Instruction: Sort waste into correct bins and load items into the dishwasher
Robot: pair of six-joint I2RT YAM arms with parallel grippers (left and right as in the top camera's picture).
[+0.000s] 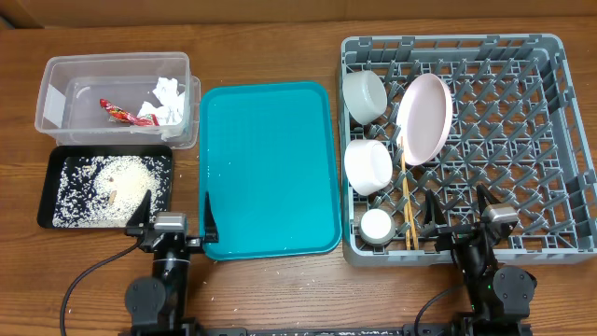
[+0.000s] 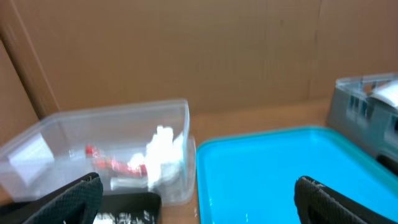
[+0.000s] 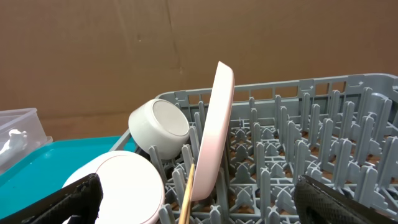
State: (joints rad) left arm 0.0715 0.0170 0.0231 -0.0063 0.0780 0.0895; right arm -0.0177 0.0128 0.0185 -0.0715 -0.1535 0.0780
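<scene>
From overhead only, the white cup [image 1: 377, 226] shows.

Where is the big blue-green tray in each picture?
Overhead: the teal tray lies in the middle.
Left wrist: the teal tray fills the lower right.
Right wrist: only a strip of the teal tray shows, lower left.
Shared landmark: the grey dish rack, always on the tray's right.

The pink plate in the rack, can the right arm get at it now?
Probably yes: the right gripper sits open at the near edge of the rack, and the pink plate stands on edge ahead, its rim exposed.
</scene>
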